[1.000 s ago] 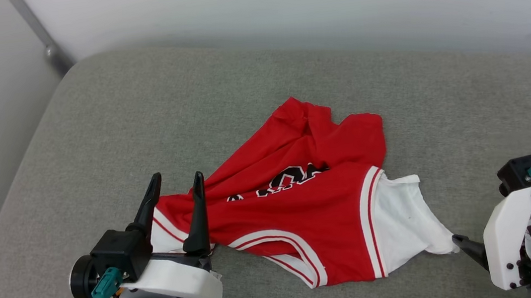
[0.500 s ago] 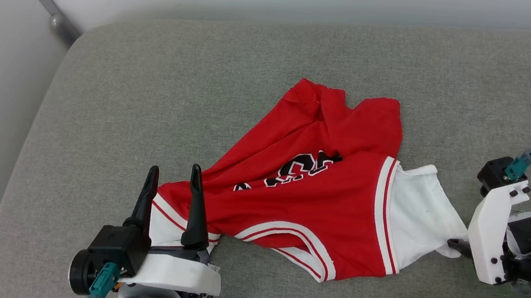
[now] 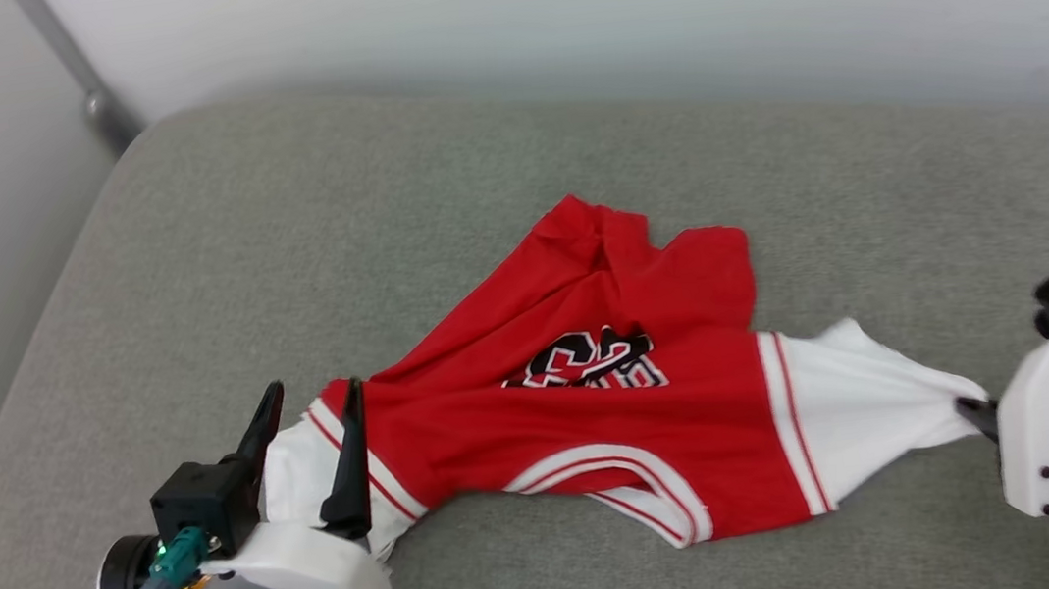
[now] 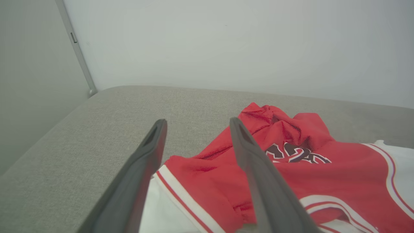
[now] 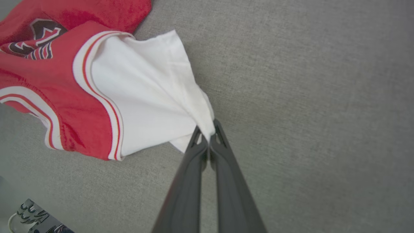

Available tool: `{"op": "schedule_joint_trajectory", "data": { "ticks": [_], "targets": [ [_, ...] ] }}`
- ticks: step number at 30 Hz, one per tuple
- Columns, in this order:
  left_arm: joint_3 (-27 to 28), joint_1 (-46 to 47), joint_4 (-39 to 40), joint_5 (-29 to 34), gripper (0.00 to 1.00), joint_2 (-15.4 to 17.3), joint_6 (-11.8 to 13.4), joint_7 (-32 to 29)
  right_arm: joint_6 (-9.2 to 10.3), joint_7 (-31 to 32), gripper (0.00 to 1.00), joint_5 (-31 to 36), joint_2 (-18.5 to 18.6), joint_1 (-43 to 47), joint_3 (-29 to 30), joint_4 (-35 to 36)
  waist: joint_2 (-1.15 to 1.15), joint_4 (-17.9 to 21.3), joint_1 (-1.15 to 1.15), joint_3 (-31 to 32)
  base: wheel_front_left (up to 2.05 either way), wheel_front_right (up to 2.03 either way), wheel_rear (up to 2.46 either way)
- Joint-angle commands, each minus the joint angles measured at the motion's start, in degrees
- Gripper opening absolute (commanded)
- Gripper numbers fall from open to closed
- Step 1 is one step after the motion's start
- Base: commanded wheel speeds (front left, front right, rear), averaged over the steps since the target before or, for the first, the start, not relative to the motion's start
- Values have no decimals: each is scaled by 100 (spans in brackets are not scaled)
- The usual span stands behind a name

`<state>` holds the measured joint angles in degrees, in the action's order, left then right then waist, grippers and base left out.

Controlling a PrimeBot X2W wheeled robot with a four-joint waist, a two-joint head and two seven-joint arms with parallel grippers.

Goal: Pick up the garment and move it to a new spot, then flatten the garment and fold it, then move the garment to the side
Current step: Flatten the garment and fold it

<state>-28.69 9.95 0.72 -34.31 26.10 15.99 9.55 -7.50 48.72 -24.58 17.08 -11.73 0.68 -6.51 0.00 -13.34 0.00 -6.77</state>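
Note:
The garment, a red T-shirt with white sleeves and striped trim, lies crumpled on the grey cushion. My right gripper is shut on the tip of its right white sleeve, which is drawn taut toward it. The right wrist view shows the jaws pinching the white cloth of the garment. My left gripper stands open at the lower left, its fingers straddling the striped seam of the other sleeve. In the left wrist view the left gripper holds nothing, and the garment lies beneath and beyond it.
A pale wall runs behind the cushion. At the upper left stands a slanted metal post. The cushion's rounded left edge drops off beside my left arm. Bare grey cushion lies beyond and to the right of the garment.
My right gripper has shut on the white sleeve tip and drawn it out to the right, stretching the sleeve. The left gripper stays open, now lower over the other sleeve. The head view also shifted.

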Motion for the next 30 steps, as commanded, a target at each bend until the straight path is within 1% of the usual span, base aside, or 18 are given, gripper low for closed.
{"op": "schedule_joint_trajectory", "data": {
  "ticks": [1, 4, 7, 9, 13, 14, 17, 18, 20, 24, 25, 26, 27, 28, 30],
  "targets": [
    [17, -69, -11, -65, 100, 87, -50, -117, 3, -48, 0, 85, -14, 157, 128, 30, 0, 158, 0, 162, 0, 0, 0],
    [-7, -207, -48, -227, 100, 344, -133, -542, 2, -91, 0, 202, -138, 352, 425, 111, 0, 371, 0, 355, 0, 0, 0],
    [-123, -308, 15, -383, 100, 624, -226, -1163, 2, -56, 0, 331, -283, 609, 660, 243, 0, 547, 0, 480, 0, 0, 0],
    [-172, -326, 63, -502, 100, 847, -302, -1606, 2, -18, 0, 360, -396, 762, 708, 337, 0, 639, 0, 538, 0, 0, 0],
    [-295, -290, 84, -832, 100, 1288, -550, -2583, 2, 52, 0, 426, -564, 947, 695, 522, 0, 781, 0, 577, 0, 0, 0],
    [-357, -191, 5, -1137, 100, 1487, -751, -3227, 2, 72, 0, 466, -652, 992, 618, 661, 0, 883, 0, 520, 0, 0, 0],
    [-435, -106, -212, -1428, 100, 1601, -947, -3763, 2, 81, 0, 422, -719, 980, 501, 792, 0, 993, 0, 388, 0, 0, 0],
    [-449, 151, -715, -1871, 100, 1466, -1093, -4328, 2, 2, 0, 387, -738, 838, 357, 989, 0, 1183, 0, 1, 0, 0, 0],
    [-468, 234, -913, -1947, 100, 1428, -1139, -4443, 2, -35, 0, 369, -764, 794, 326, 1012, 0, 1234, 0, -111, 0, 0, 0],
    [-595, 251, -1448, -2185, 100, 1163, -1154, -4778, 2, -104, 0, 340, -770, 692, 312, 995, 0, 1306, 0, -267, 0, 0, 0],
    [-645, 226, -1577, -2261, 71, 1075, -1161, -4889, 2, -121, 0, 339, -766, 681, 309, 992, 0, 1319, 0, -287, 0, 0, 0],
    [-685, 211, -1682, -2315, 44, 993, -1192, -4946, 2, -127, 0, 332, -760, 673, 296, 990, 0, 1331, 0, -298, 0, 0, 0],
    [-695, 223, -1775, -2379, 7, 907, -1212, -4968, 2, -158, 0, 317, -754, 659, 288, 1005, 0, 1342, 0, -301, 0, 0, 0],
    [-713, 233, -1852, -2415, 0, 850, -1254, -4992, 2, -174, 0, 311, -740, 636, 285, 1018, 0, 1349, 0, -301, 0, 0, 0],
    [-714, 277, -1934, -2417, 0, 767, -1328, -4907, 2, -213, 0, 307, -707, 598, 276, 1069, 0, 1349, 0, -281, 0, 0, 0]
  ]
}}
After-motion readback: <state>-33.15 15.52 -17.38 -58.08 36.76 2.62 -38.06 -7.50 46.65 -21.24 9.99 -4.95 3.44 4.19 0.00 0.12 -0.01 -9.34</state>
